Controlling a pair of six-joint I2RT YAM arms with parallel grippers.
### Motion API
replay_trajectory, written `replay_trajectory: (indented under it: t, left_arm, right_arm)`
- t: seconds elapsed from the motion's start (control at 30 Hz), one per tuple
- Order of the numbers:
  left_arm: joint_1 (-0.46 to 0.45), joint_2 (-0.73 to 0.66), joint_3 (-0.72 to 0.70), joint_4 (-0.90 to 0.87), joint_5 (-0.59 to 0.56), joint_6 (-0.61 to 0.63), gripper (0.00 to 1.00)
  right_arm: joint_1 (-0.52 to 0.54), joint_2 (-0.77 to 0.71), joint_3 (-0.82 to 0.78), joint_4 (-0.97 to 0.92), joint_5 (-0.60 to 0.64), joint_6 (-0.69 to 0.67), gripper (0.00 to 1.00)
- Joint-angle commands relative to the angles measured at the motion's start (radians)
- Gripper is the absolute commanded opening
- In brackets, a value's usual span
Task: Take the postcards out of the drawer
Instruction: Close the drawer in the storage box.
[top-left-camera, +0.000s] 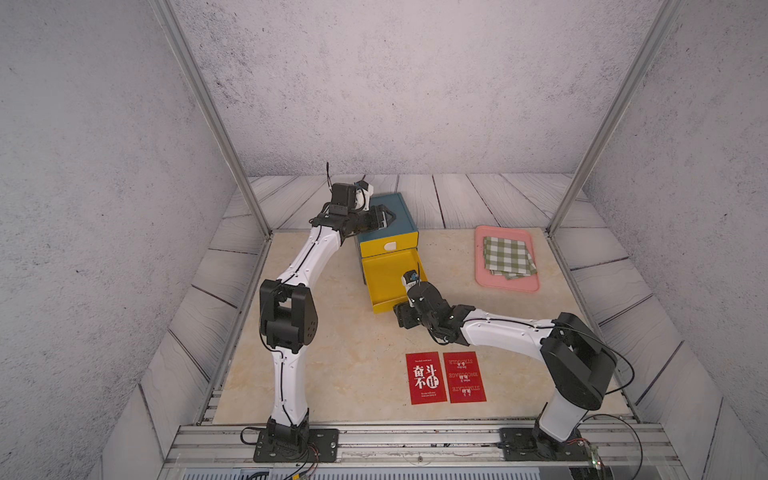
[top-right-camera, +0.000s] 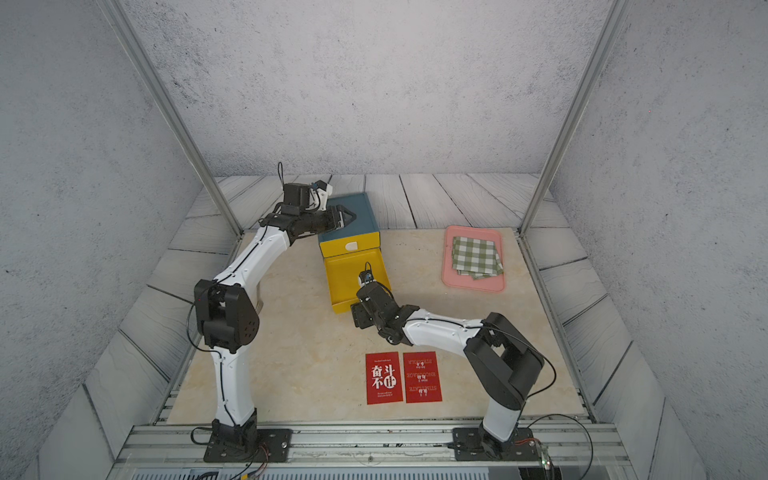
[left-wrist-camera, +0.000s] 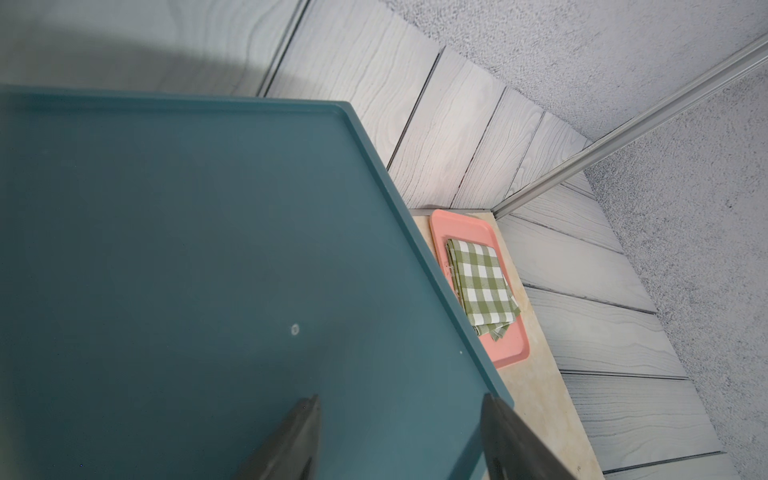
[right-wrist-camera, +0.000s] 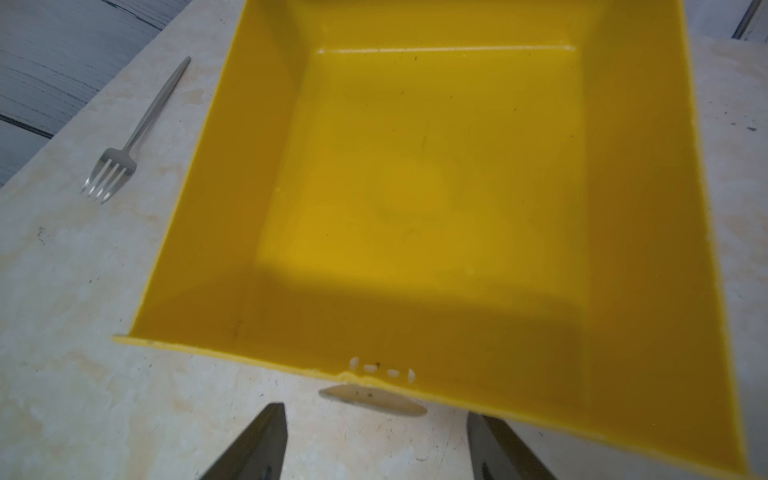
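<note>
**Both jaws wide and empty, cards out on the bench**

Left jaws first: spread well apart, dark fingers gripping nothing, hovering over the flat top of the teal-blue plastic cabinet. The left wrist view does not settle whether they touch it.

Over to the right jaws: also parted wide, fingers empty, poised low over the beige marble-look bench at the front of the pulled-out yellow plastic drawer. The drawer's small white handle sits just ahead of the fingertips, between their lines, not touched. The right wrist view looks straight into that drawer: plain yellow floor and walls.

Above it, the cabinet's upper yellow drawer front is shut flush. The cabinet stands at the middle of the bench's back edge, and its open lower drawer reaches toward the bench's centre.

A silver metal fork lies flat on the bench near one side wall of the drawer, apart from it.

And the prize: two flat red rectangular postcards with white lettering lie face up side by side, long edges all but touching, near the bench's front edge, just right of its middle.

Toward the back right corner, a pink rectangular tray carries a folded green-white checked cloth.
</note>
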Motion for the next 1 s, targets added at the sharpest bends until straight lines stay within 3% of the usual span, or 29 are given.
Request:
replay_trajectory:
  t: [0.0,0.4,0.97]
  left_arm:
    - [0.001,0.024,-0.034,-0.037,0.018,0.012,0.67]
    - [0.003,0.031,-0.063,-0.047,0.03,0.02,0.66]
    - [0.003,0.018,-0.115,-0.032,0.042,0.004,0.65]
  right_arm:
    - [-0.001,0.041,0.053,0.034,0.051,-0.033,0.72]
    - [-0.026,0.09,0.133,0.048,0.076,-0.078,0.74]
    - [-0.117,0.244,0.268,0.087,-0.057,-0.118,0.74]
